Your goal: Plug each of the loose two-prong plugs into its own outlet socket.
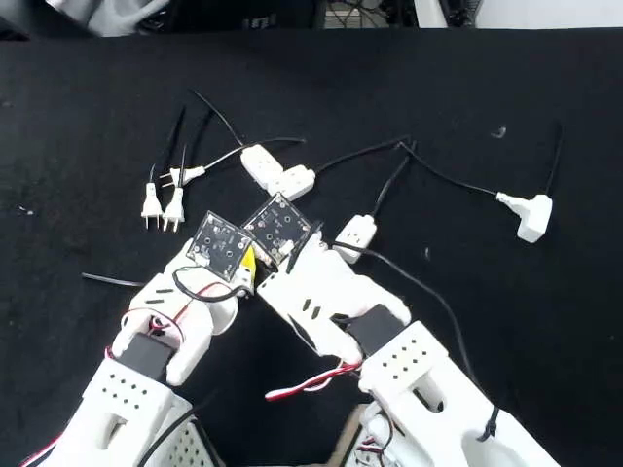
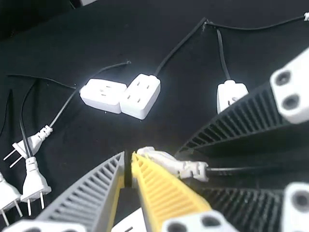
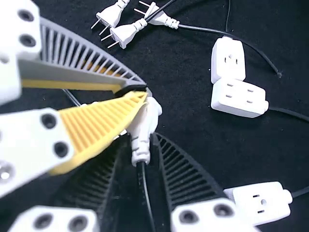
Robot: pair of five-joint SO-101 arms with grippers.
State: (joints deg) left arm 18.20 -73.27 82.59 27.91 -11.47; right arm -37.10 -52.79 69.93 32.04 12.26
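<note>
While our right hand (image 3: 142, 140) clamps a white plug (image 3: 147, 113) between its fingers (image 3: 179, 165), our left hand (image 2: 128, 163) sits closed against that plug's tip.

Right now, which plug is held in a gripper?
The plug clamped in the right gripper; the other plugs lie loose on the table.

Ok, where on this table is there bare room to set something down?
Bare table lies right of the lone socket and nearer than the white angled plug; also the far strip beyond the paired sockets. Crowded: the middle, among loose plugs, cords and both arms.
</note>
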